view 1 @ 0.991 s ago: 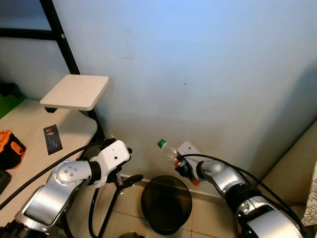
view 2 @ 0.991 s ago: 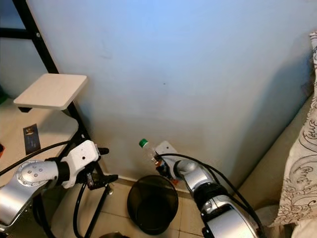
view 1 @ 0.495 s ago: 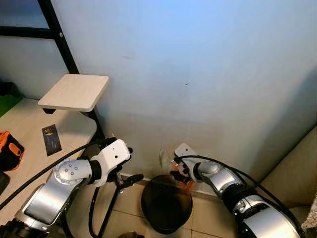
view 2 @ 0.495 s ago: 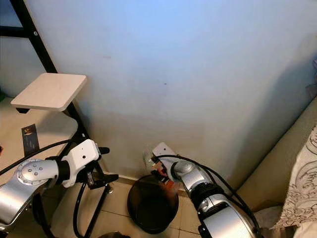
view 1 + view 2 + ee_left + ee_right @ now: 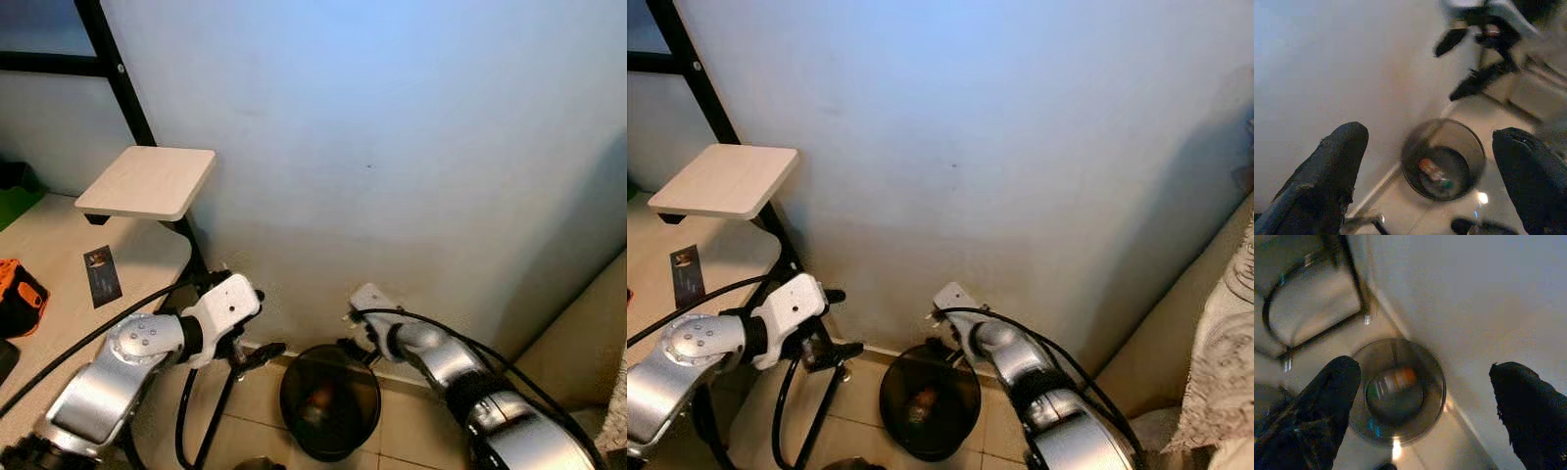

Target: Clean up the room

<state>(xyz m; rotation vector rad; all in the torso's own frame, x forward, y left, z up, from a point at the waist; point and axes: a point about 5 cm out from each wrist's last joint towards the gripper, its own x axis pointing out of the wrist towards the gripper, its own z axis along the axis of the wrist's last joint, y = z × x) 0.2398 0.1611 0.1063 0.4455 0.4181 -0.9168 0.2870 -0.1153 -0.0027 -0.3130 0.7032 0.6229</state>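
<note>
A black round waste bin (image 5: 365,419) stands on the tiled floor against the pale wall. Inside it lies a clear plastic bottle (image 5: 318,399) with an orange label and green cap, also seen as the bottle (image 5: 1435,174) and the blurred bottle (image 5: 1393,381). My right gripper (image 5: 355,349) hangs just above the bin's far rim, open, nothing between its fingers (image 5: 1337,382). My left gripper (image 5: 253,354) is held left of the bin, open and empty, pointing towards the bin (image 5: 1444,166).
A black-framed desk (image 5: 59,245) with a small wooden shelf (image 5: 147,181) stands on the left; a card (image 5: 101,274) and an orange object (image 5: 18,294) lie on it. Metal tube legs (image 5: 211,411) run down beside the bin. A beige cushion edge (image 5: 588,333) is at the right.
The bottle, held by my right gripper above the bin a second ago, has dropped into the bin. The right gripper has opened. The left arm has barely moved.
</note>
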